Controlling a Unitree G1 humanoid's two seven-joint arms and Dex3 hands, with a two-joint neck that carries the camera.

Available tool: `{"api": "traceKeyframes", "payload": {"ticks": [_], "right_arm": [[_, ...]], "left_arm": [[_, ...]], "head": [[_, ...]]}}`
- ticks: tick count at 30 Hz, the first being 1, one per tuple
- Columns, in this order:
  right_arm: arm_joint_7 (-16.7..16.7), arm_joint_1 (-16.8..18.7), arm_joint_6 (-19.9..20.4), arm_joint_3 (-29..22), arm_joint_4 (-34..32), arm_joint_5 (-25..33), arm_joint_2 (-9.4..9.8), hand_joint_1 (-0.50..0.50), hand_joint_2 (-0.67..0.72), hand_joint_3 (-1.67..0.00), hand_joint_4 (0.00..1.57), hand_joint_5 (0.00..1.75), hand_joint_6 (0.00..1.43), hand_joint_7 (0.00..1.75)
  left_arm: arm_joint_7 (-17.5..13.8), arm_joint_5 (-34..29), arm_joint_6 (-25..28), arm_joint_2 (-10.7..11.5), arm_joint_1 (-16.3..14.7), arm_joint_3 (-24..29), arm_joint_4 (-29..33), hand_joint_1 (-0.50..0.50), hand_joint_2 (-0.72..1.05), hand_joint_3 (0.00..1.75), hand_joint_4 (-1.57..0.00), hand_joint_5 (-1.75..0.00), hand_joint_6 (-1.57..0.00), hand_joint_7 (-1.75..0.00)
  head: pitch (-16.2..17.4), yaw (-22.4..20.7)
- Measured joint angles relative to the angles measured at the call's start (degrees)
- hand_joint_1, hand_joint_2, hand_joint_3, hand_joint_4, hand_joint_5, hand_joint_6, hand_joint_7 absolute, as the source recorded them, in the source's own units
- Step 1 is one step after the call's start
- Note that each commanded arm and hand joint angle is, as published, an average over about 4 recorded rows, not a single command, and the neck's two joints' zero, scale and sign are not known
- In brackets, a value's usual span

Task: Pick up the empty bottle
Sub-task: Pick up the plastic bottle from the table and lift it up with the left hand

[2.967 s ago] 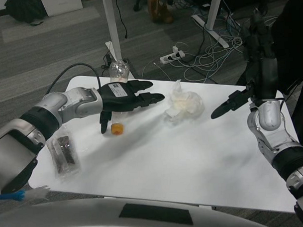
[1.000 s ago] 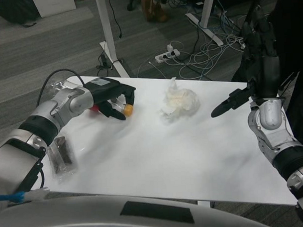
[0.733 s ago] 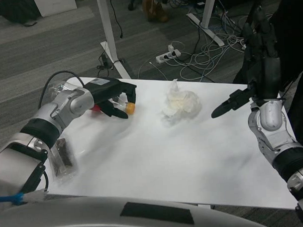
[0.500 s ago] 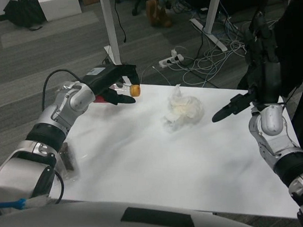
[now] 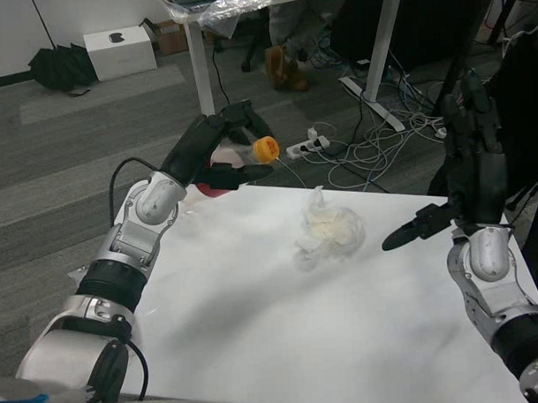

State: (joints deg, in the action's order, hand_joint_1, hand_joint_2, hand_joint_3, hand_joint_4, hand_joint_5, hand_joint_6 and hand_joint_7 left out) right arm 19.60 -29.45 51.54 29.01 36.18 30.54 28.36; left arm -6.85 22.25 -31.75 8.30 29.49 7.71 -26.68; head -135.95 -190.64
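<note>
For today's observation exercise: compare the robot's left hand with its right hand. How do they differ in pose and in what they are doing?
The left robot hand grips the bottle by its upper part, orange cap outward; the right robot hand holds nothing.
The left is raised beyond the table's far edge; the right stands upright at the table's right side, fingers pointing up.
Both are black, on silver forearms.

Three seconds ago the left hand lay flat over the bottle on the table, fingers spread; it then closed around it and now grips it lifted well above the tabletop, the orange cap sticking out past the fingers. The head view has tilted upward since, showing more of the room
</note>
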Motion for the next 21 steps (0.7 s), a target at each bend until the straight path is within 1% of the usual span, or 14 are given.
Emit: {"api": "traceKeyframes", "payload": {"ticks": [3,7,9,12,14,16,18,21], "right_arm": [[0.0,0.02,0.0,-0.22,0.36,-0.15,-0.49,-0.42,0.52,0.0,0.0,0.0,0.0,0.0],[-0.22,0.04,-0.03,-0.68,1.08,-0.79,-0.94,-0.42,0.47,0.0,0.0,0.0,0.0,0.0],[-0.99,0.04,-0.15,-1.24,1.15,-1.6,-1.13,-0.42,0.47,0.0,0.0,0.0,0.0,0.0],[-3.07,0.04,-1.21,-2.16,1.07,-2.6,-1.4,-0.42,0.47,0.0,0.0,0.0,0.0,0.0],[-4.34,0.04,-2.15,-2.44,0.96,-2.78,-1.51,-0.4,0.47,0.0,0.0,0.0,0.0,0.0],[-5.19,0.04,-2.79,-2.57,0.67,-2.81,-1.61,-0.38,0.44,0.0,0.0,0.0,0.0,0.0],[-5.78,0.03,-3.26,-2.8,0.13,-2.84,-1.66,-0.38,0.41,0.0,0.0,0.0,0.0,0.0],[-6.46,-0.1,-3.41,-3.38,-0.38,-3.31,-1.72,-0.38,0.41,0.0,0.0,0.0,0.0,0.0]], "left_arm": [[-0.41,-10.14,-0.36,-1.34,-0.07,-1.16,2.78,-0.5,0.87,0.52,-1.53,-1.75,-1.24,-1.54],[-1.4,-23.69,-1.49,-1.92,-0.2,-5.33,3.52,-0.5,0.87,0.52,-1.53,-1.75,-1.24,-1.54],[-1.74,-30.74,-2.05,-2.18,-0.48,-7.59,3.54,-0.5,0.87,0.52,-1.53,-1.75,-1.25,-1.54],[-2.17,-38.94,-2.84,-2.44,-0.91,-9.99,3.23,-0.5,0.87,0.52,-1.56,-1.75,-1.26,-1.54],[-2.31,-43.23,-3.32,-2.26,-0.9,-11.15,2.3,-0.5,0.87,0.52,-1.57,-1.75,-1.28,-1.54],[-2.56,-46.85,-3.57,-1.64,-0.82,-12.47,0.87,-0.5,0.87,0.52,-1.57,-1.75,-1.28,-1.54],[-2.84,-49.58,-3.7,-1.03,-0.76,-13.83,-0.47,-0.5,0.87,0.52,-1.57,-1.75,-1.28,-1.54],[-3.17,-52.0,-3.85,-0.81,-0.62,-15.28,-2.52,-0.5,0.87,0.52,-1.57,-1.75,-1.28,-1.54]], "head": [[-1.89,2.19],[-4.72,5.5],[-6.18,7.2],[-8.39,9.79],[-9.39,11.21],[-10.67,13.43],[-11.71,15.81],[-12.88,18.1]]}}
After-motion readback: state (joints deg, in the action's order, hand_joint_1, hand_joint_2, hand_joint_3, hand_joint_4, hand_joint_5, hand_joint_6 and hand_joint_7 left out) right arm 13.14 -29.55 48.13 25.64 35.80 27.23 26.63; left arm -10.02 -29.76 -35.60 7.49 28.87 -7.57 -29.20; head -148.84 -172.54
